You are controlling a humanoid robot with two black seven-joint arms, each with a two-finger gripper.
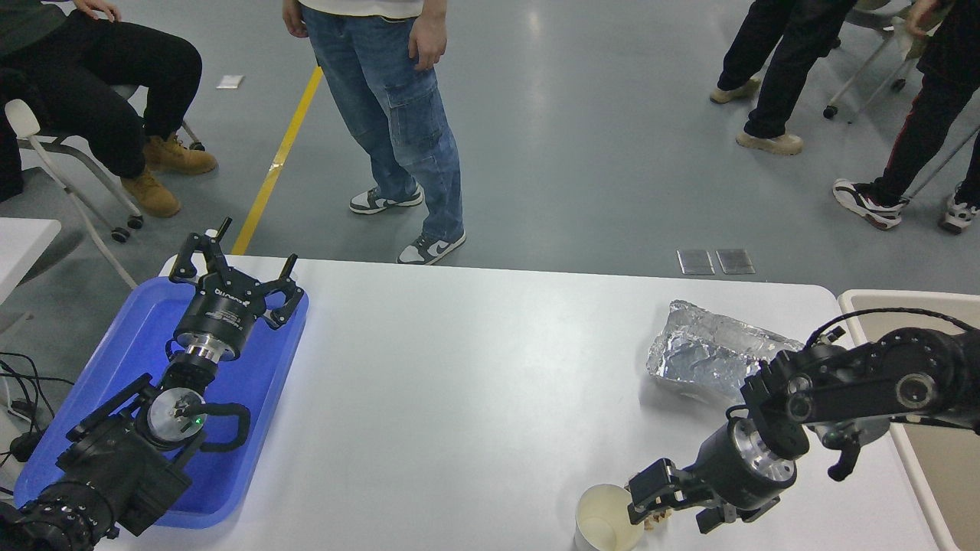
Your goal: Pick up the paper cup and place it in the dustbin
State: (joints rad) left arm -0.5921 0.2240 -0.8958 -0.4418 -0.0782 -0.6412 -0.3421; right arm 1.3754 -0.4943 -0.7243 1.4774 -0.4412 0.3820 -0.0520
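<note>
- Right gripper (641, 506): fingers spread open, low at the near table edge, one finger touching the rim of the paper cup (605, 520); nothing gripped.
- Paper cup: upright on the table (475, 398), beside a brown paper ball (658, 520).
- Dustbin (930, 451): off the table's right edge.
- Left gripper (230, 268): open, parked over the blue tray (253, 413).

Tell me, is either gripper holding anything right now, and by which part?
Nothing is held. The right gripper is open at the paper cup rim, not closed on it; the left gripper hangs open over the blue tray.
</note>
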